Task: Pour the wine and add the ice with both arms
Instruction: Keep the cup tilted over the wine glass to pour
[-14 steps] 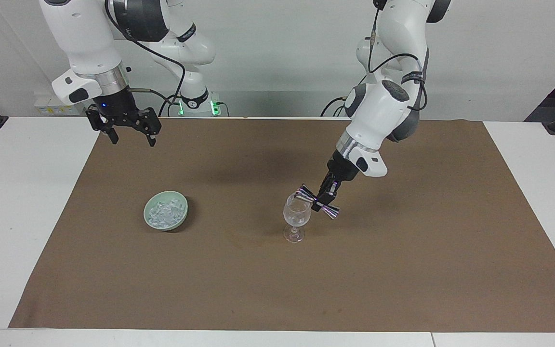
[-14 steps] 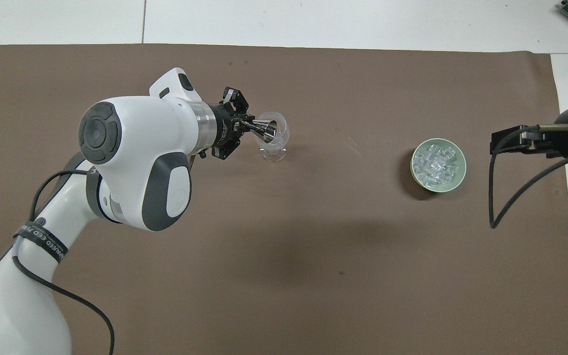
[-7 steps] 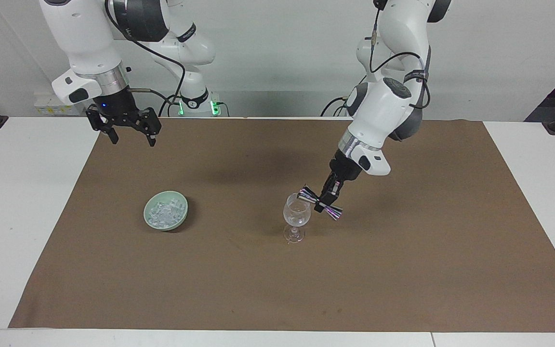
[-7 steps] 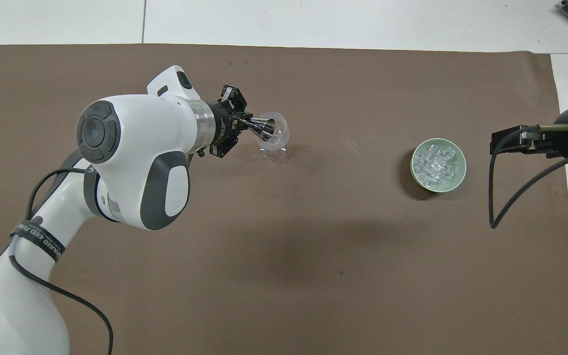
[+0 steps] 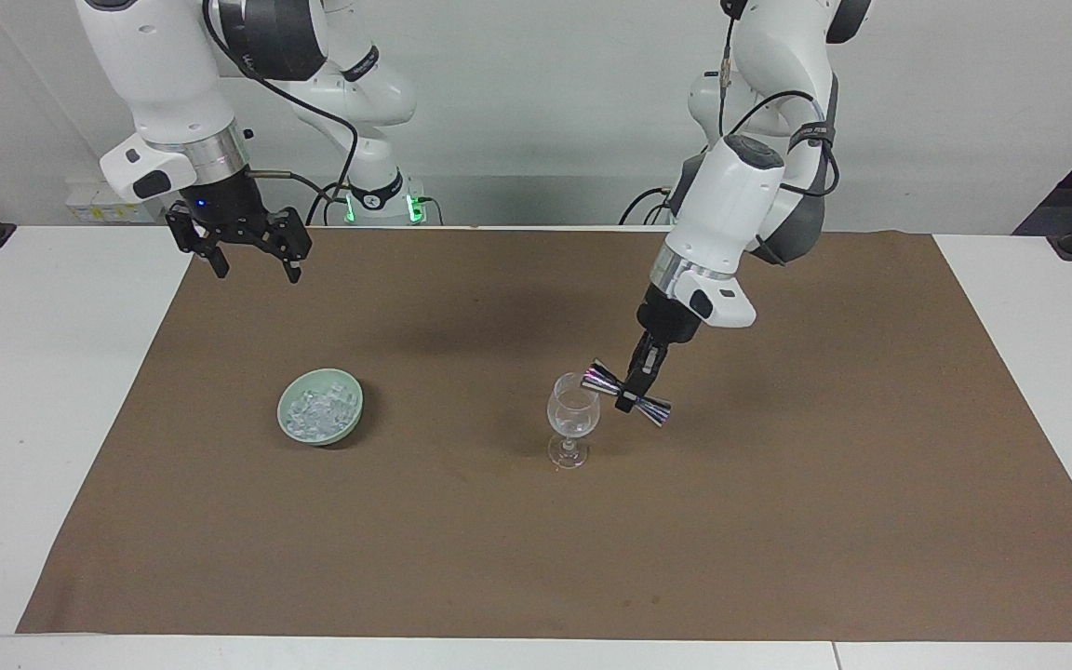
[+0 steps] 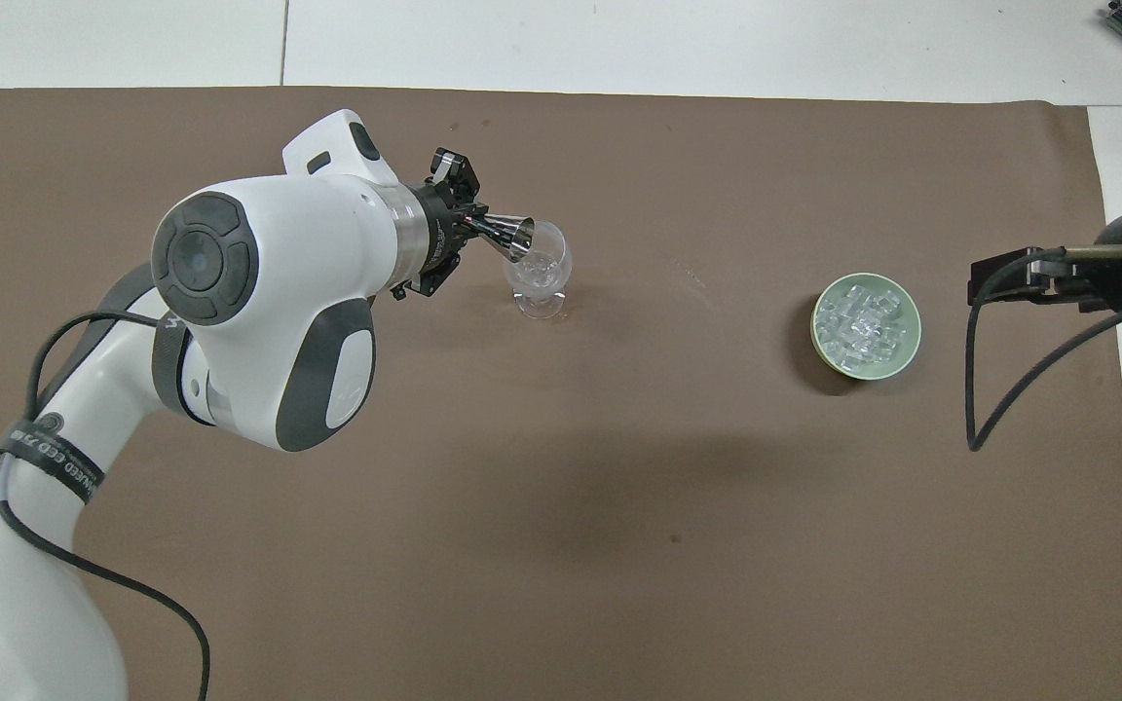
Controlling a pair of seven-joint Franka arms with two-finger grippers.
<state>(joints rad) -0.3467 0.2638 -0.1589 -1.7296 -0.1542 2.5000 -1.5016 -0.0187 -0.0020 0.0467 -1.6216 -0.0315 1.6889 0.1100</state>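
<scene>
Both my arms were up: my left gripper (image 5: 634, 395) pinched a shiny jigger (image 5: 627, 395) at its waist, tilted over the wine glass (image 5: 572, 419). My right gripper (image 5: 250, 263) hung spread, waiting over the mat's (image 5: 778, 521) corner. Ice (image 5: 317, 411) lay in the green dish (image 5: 288, 421), toward my right arm's end.

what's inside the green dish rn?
The green dish holds a heap of ice, small clear chunks filling it nearly to the rim. The heap covers the dish's bottom, so anything beneath the chunks can't be seen.
</scene>
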